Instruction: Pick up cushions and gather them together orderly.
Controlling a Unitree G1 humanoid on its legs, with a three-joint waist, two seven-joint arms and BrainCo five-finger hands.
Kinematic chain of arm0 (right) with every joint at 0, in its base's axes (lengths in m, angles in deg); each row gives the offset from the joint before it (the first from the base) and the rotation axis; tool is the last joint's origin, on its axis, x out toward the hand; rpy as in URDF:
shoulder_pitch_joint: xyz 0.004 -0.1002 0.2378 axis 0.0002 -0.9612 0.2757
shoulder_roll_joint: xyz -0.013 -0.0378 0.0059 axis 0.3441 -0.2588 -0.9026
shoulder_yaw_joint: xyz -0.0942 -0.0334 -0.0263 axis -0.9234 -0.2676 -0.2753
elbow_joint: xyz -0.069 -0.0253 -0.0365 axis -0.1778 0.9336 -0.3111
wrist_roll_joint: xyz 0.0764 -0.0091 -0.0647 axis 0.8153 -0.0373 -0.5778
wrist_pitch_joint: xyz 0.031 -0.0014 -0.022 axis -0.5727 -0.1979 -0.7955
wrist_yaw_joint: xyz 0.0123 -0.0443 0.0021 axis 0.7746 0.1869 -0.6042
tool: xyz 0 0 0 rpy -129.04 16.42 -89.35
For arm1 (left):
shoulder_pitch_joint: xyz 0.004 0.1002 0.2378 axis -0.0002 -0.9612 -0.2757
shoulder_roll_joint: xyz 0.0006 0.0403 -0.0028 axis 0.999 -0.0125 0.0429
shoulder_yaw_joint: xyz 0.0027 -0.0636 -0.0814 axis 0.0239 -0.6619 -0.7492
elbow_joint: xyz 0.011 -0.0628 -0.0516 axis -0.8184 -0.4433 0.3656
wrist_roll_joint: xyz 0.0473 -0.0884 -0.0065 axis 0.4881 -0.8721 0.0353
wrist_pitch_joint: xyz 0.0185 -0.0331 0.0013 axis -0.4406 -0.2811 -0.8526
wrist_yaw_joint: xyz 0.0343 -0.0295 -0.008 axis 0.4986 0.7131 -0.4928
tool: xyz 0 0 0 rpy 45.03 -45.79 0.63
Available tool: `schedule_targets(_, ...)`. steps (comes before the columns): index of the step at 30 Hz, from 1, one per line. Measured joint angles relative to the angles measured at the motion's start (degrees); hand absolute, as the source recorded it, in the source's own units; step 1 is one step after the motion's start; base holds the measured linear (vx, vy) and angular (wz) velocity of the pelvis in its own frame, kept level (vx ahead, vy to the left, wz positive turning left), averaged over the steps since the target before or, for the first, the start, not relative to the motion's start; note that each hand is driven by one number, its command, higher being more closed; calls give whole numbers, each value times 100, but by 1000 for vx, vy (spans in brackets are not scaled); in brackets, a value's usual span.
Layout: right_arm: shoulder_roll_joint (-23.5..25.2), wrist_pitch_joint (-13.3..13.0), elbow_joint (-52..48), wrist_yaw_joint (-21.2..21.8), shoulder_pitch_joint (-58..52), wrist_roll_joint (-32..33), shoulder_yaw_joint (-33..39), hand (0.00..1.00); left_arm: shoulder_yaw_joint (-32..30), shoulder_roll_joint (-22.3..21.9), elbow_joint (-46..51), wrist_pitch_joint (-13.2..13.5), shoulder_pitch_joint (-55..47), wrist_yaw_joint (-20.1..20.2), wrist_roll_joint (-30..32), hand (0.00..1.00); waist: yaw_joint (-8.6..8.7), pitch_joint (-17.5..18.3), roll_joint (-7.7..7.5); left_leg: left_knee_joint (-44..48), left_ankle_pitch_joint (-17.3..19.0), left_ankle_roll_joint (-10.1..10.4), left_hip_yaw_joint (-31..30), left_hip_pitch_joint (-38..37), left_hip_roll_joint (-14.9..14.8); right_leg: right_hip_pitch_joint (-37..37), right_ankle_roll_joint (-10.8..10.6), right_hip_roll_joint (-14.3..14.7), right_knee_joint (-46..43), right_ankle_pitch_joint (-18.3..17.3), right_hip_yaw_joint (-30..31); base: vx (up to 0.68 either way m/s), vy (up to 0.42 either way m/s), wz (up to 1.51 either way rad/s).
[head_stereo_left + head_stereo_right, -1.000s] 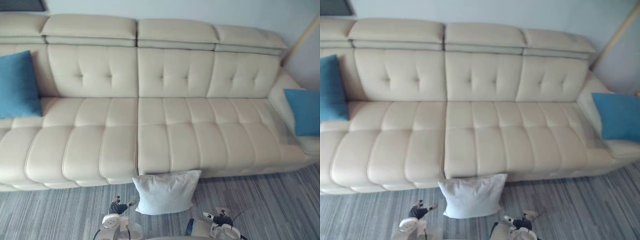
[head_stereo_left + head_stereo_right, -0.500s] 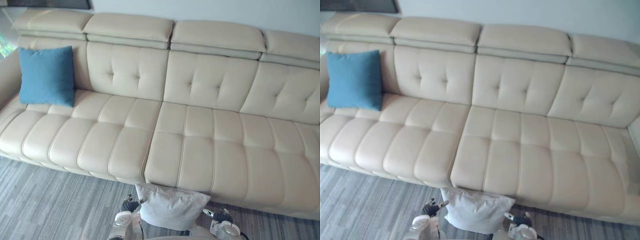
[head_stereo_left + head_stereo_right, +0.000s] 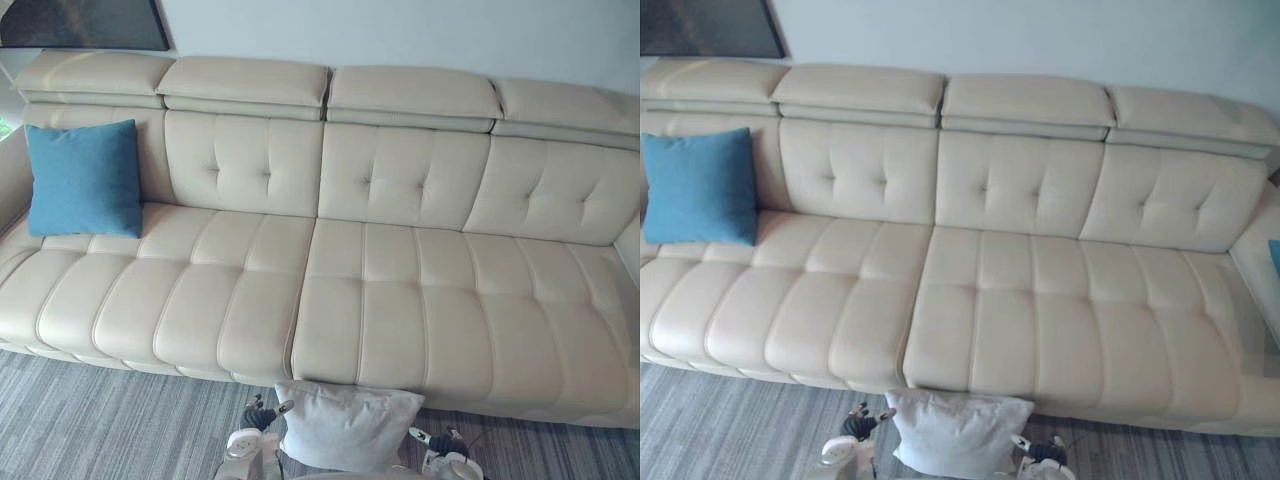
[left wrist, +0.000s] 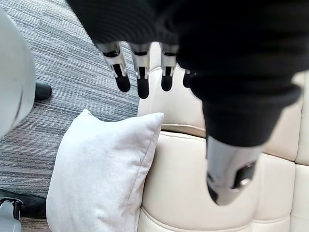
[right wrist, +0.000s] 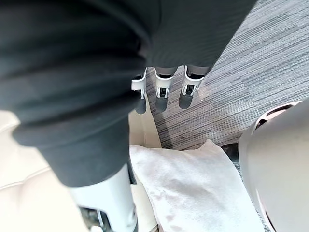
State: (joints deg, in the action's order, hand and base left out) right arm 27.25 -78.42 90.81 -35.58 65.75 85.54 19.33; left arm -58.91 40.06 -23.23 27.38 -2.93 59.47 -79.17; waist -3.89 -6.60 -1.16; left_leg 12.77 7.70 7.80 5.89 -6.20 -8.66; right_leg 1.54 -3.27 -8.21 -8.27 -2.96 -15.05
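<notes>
The white cushion (image 3: 348,427) stands on the striped carpet (image 3: 100,420), tilted back so its upper edge leans on the front edge of the cream sofa (image 3: 400,300), roughly under the seam between the two middle seats. The blue cushion (image 3: 83,178) is upright at the sofa's left end, propped against the backrest, well apart from the white one. The left hand (image 4: 212,72) and right hand (image 5: 96,82) hang low on either side of the white cushion, each with fingers straight, thumb spread away from them, holding nothing and not touching the fabric. That flanking pose looks like the set-up for a two-sided squeeze (a soft, floppy cushion is easier to lift pressed between both palms than pinched at a corner). The gathering looks barely begun
</notes>
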Motion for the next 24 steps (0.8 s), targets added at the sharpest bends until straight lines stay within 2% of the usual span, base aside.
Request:
schedule_targets(5,73,-12,-8,-73,23,2,57,0,46,60,79,8,-49,-15,-127,0,23,-33,-16,-47,24,-16,177,51,-5,-181,13,6,-78,10,143,-187,-4,-6)
schedule_targets(7,67,-15,-32,-92,103,7,89,0,40,54,129,13,-29,-29,-214,0,28,-73,38,196,278,-43,236,353,-81,-590,44,13,-477,-134,199,-252,-1,-8)
schedule_targets(8,14,-16,-39,-98,204,13,89,0,47,22,157,12,22,-66,-229,0,48,-140,113,424,597,-17,276,583,-167,-921,41,21,-854,-259,205,-298,20,-6)
schedule_targets(9,2,-13,-36,-113,298,20,30,0,40,66,250,15,106,-128,-321,0,35,-273,10,880,810,-51,275,971,-175,-1295,-27,-46,-1255,-434,284,-322,13,-7)
schedule_targets(11,-86,-11,-37,-121,324,46,-115,0,33,97,279,15,155,-141,-378,0,-1,-334,28,1310,949,-41,228,1377,-249,-1570,-12,-18,-1364,-451,304,-334,-7,-13)
schedule_targets(12,-127,-11,-52,-155,367,74,-148,0,37,99,297,17,182,-157,-444,0,1,-357,54,1516,971,-76,169,1658,-319,-1794,4,-1,-1563,-462,331,-271,-26,-5)
schedule_targets(13,-124,-10,-77,-202,403,106,-172,0,38,184,358,17,205,-224,-480,0,17,-413,-45,1731,1003,-67,160,1899,-253,-2082,13,-86,-1857,-525,416,-151,-32,6)
schedule_targets(15,-246,-8,-96,-230,558,180,-262,0,33,282,556,17,339,-243,-570,0,14,-695,-51,2150,1087,-67,129,2229,-261,-2404,47,-75,-2147,-550,475,-199,-24,-7)
schedule_targets(18,-337,-14,-509,-267,766,191,-274,0,41,368,864,33,510,-257,-679,0,-16,-821,-16,2318,1068,-103,71,2782,-297,-2917,55,-40,-2172,-536,454,-165,-26,-13)
schedule_targets(20,-424,-37,-732,-316,1074,240,-279,0,44,473,1052,57,803,-361,-819,0,-15,-1131,-32,2453,1058,-118,-20,3089,-287,-3194,75,-19,-2223,-473,450,-130,-45,-11)
schedule_targets(23,-555,-79,-955,-460,1462,358,-302,0,41,599,1308,81,1228,-490,-1044,0,-34,-1327,-82,2822,1038,-147,-188,3860,-313,-3915,177,21,-2474,-404,462,-124,-53,-9)
schedule_targets(24,-593,-91,-969,-522,1696,404,-300,0,41,680,1357,107,1410,-530,-1116,0,-31,-1485,-147,2935,1036,-151,-190,4090,-329,-4167,200,17,-2599,-390,474,-74,-52,-5)
